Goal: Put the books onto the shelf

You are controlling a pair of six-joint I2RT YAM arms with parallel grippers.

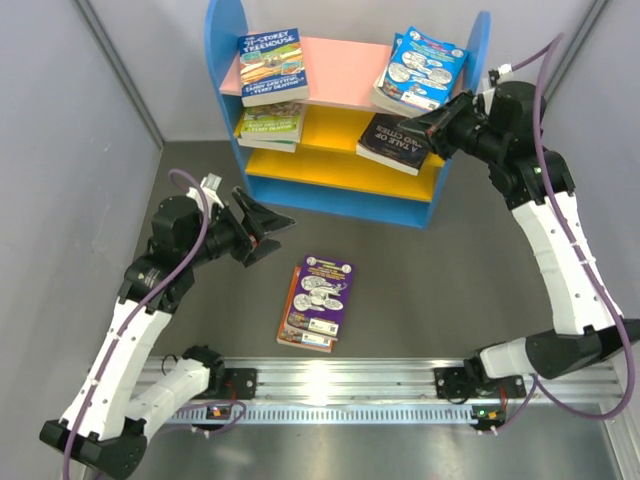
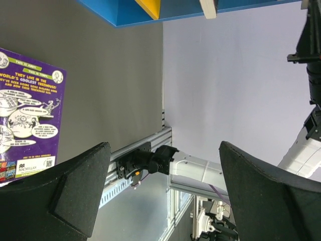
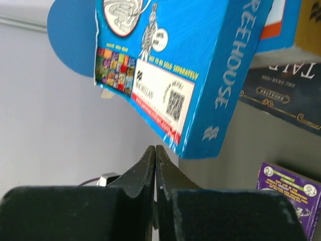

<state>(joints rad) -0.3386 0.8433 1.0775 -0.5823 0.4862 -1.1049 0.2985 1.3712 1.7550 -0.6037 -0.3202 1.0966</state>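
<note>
Books (image 1: 318,300) stacked on table (image 1: 420,290) | right gripper (image 3: 155,150) clenched empty below blue book (image 3: 200,75) | left gripper (image 2: 164,150) released

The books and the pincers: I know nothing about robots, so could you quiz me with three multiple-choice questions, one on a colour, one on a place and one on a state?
1. The top book lying on the table has a cover that is: A purple; B green; C white.
2. The dark book lies: A on the table; B on a yellow board of the shelf; C on the pink board.
3. The right pincer is: A wide open; B shut on the dark book; C shut and empty.

Answers:
1 A: the overhead view shows its purple cover.
2 B: it rests at the right end of the upper yellow board.
3 C: its fingers meet with nothing between them.
</note>
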